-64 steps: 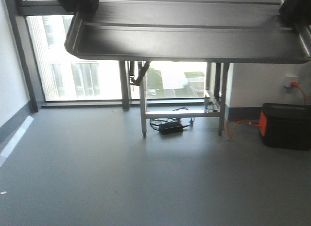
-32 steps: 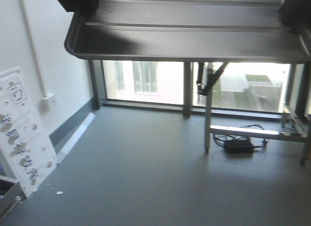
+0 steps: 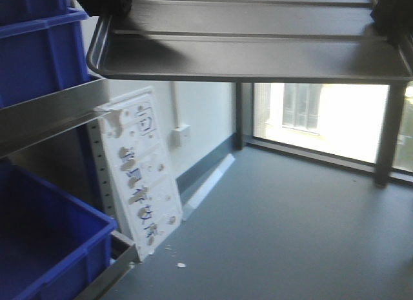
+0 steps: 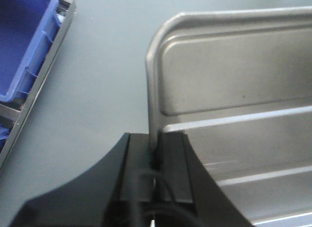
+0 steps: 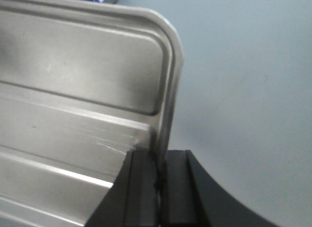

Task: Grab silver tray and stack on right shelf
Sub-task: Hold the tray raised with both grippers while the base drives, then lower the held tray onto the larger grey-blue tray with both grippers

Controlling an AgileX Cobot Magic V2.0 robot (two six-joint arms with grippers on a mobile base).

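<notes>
1. Front view: the tray (image 3: 251, 55) hangs high across the top of the frame, roughly level, with its inner face to the camera and well above the floor (image 3: 290, 235). The left gripper (image 3: 106, 0) and right gripper (image 3: 392, 10) hold its two short ends, probably so that the long tray does not tip or twist while it is carried. Only dark stubs of the jaws show here. A rack (image 3: 51, 116) with blue bins (image 3: 39, 48) stands at the left, and a white panel (image 3: 139, 171) leans on the wall just beside it. No roller rails show, so the right shelf cannot be made out.

2. Left wrist view: the left gripper (image 4: 158, 178) has its jaws pressed onto the tray (image 4: 234, 80), pinching the raised rim of the end wall between them. The thin upright rim gives flat jaws something to bite. A bin (image 4: 19, 41) and the rack's edge (image 4: 48, 71) lie below, well apart from the tray.

3. Right wrist view: the right gripper (image 5: 158, 178) mirrors this, its jaws pinching the rim of the tray (image 5: 78, 75) near a rounded corner, with bare floor (image 5: 243, 90) beneath. The carry looks secure, but the placing is not yet begun.
</notes>
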